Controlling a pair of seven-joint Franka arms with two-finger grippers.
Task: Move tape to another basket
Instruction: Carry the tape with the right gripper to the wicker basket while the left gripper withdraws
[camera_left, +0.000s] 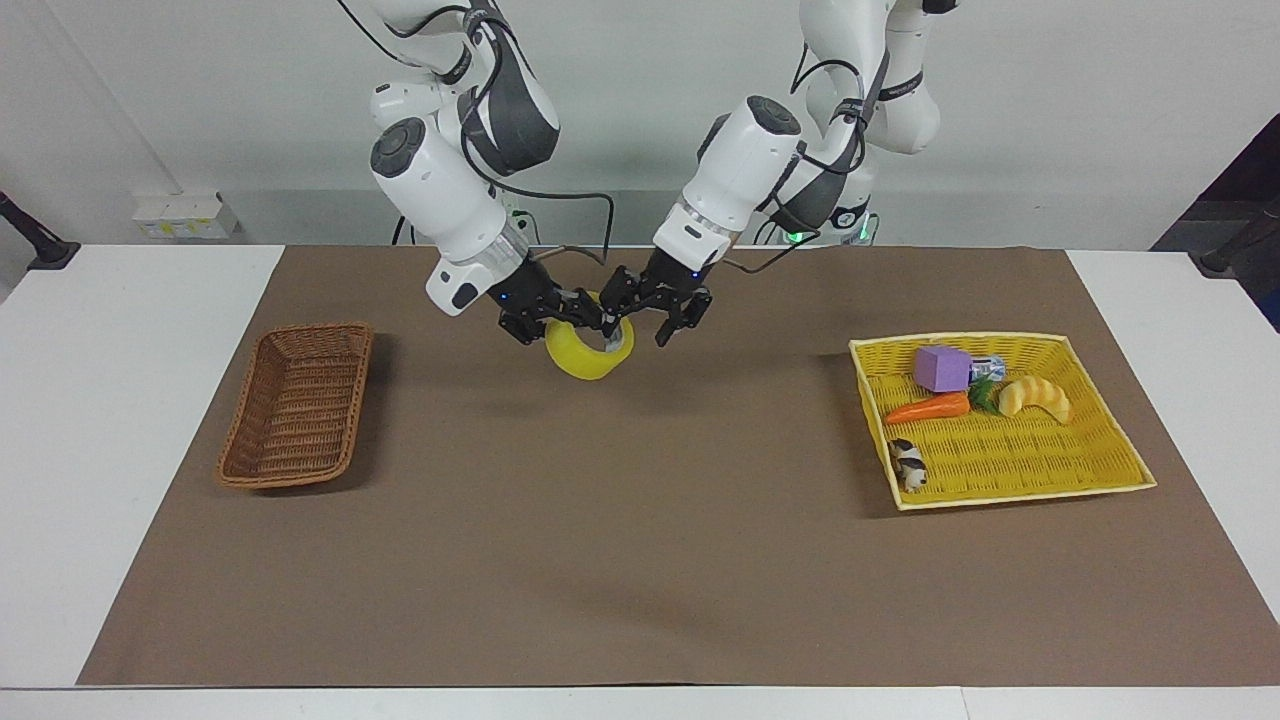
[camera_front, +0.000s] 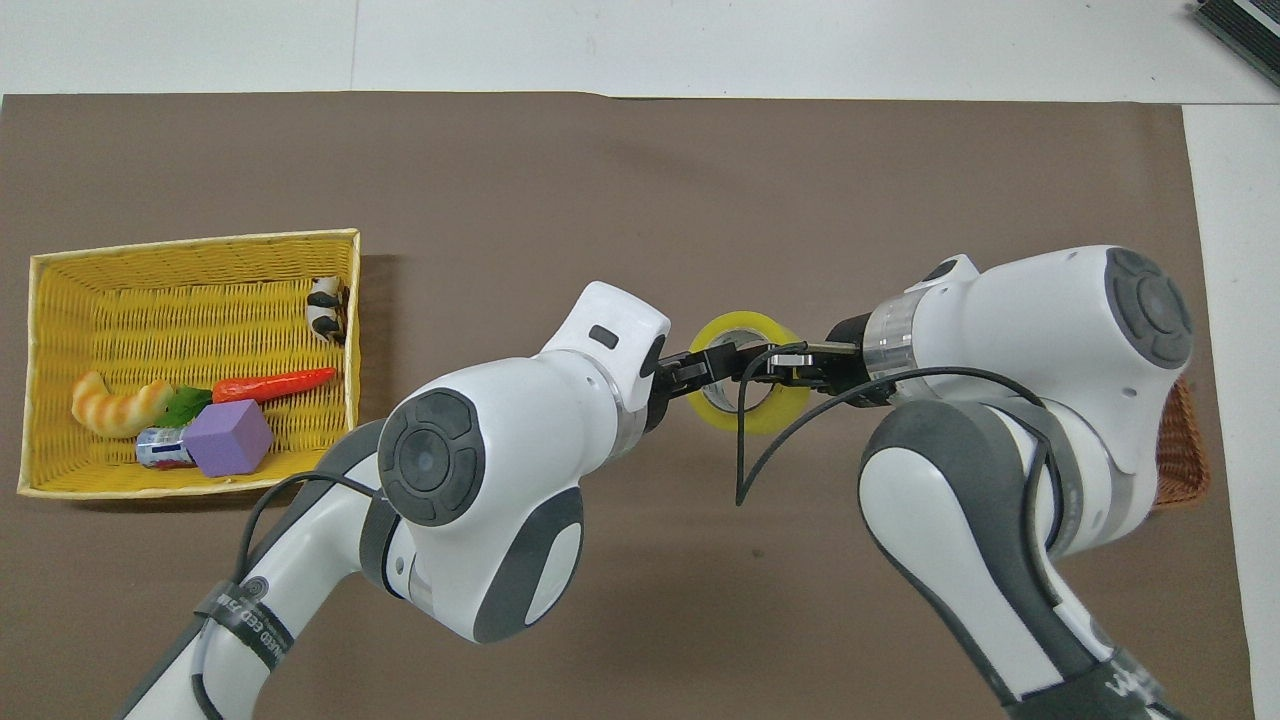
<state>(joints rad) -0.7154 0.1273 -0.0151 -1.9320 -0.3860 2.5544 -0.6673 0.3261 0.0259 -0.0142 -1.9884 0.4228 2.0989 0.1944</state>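
Currently, handover stage, itemised:

- tape (camera_left: 588, 358): yellow roll, held in the air over the middle of the bench (camera_left: 640, 560), touching neither basket and tilted so its open core faces up toward the arms.
- right tool (camera_left: 585, 322): pinching the roll's wall, apparently with one finger inside the core and one outside. It carries the roll alone.
- left tool (camera_left: 640, 320): fingers spread. One finger sits close to the roll's upper edge, but whether it touches cannot be told.
- brown basket (camera_left: 240, 420): narrow wicker, at the right arm's end of the bench and well apart from the roll. Judged the destination.
- yellow basket (camera_left: 1000, 338): at the left arm's end of the bench, holding a carrot (camera_left: 927, 409), a purple cube (camera_left: 941, 368) and other small items.
- Pose: both arms reach in from their bases, forearms angled down and inward, and the tools meet nose to nose over mid-bench.
- Handling advice, as a judgement: draw the left tool straight back along its own axis with the fingers kept wide, so nothing hooks the rim. Keep the right pinch firm and swing toward the brown basket only once the roll hangs free. A one-wall grip may let the roll pivot, so carry it slowly and lower it well inside the sloping sides before letting go.
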